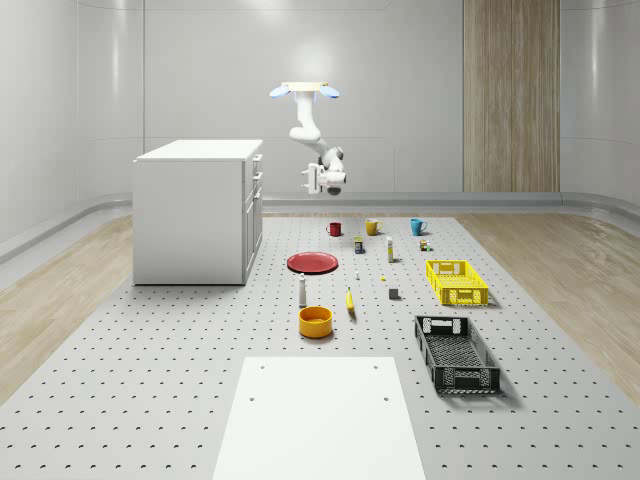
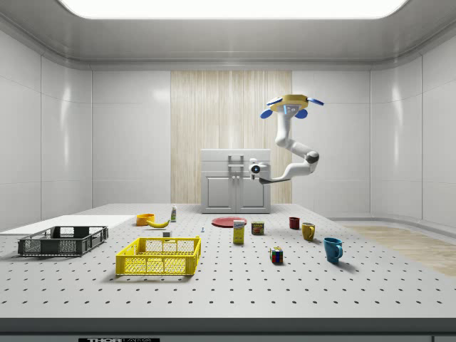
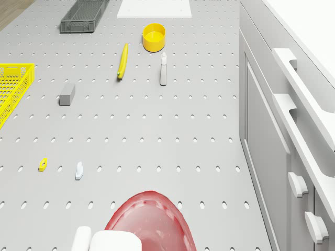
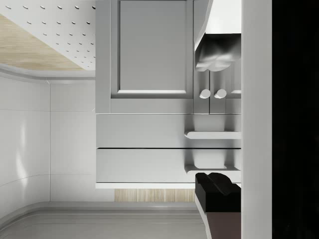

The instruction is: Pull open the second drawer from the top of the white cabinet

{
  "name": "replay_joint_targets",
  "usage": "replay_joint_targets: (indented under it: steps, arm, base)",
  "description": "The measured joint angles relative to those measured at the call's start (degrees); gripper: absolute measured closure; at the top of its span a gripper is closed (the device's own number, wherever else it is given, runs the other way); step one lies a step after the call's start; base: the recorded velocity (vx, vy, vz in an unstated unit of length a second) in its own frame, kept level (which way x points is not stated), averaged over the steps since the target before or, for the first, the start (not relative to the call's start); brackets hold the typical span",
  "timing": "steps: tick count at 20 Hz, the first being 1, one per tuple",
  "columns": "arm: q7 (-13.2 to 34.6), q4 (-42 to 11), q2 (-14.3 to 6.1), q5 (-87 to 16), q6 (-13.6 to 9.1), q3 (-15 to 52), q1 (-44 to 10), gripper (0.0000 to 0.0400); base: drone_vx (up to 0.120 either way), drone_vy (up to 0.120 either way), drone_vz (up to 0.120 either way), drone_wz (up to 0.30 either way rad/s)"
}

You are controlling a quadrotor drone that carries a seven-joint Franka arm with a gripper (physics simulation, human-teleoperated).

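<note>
The white cabinet [image 1: 195, 210] stands on the pegboard floor at the whole-scene view's left, its front facing right. Two long drawer handles sit above two doors; all drawers look shut. The second drawer's handle [image 3: 309, 151] [image 4: 212, 134] lies just below the top one [image 3: 303, 78]. The drone [image 1: 303, 92] [image 2: 292, 103] hovers in front of the cabinet, above its top level. The arm hangs down and holds my gripper [image 1: 318, 180] [image 2: 253, 169] [image 4: 217, 121] at drawer height, facing the front but apart from it. Its fingers stand apart, nothing between them.
Under the arm lies a red plate [image 1: 313, 263] [image 3: 149, 219]. Further out are three mugs [image 1: 372, 227], an orange bowl [image 1: 315, 321], a banana [image 1: 350, 300], a yellow basket [image 1: 457, 282], a black basket [image 1: 456, 353] and a white board [image 1: 318, 418].
</note>
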Motion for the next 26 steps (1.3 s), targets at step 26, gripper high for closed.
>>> replay_joint_targets:
  steps: [26]
  arm:
    - [1.8, -2.3, -3.4, -0.9, 5.5, 1.2, 3.4, 0.0100]
  base:
    - [0.086, -0.032, 0.000, 0.000]
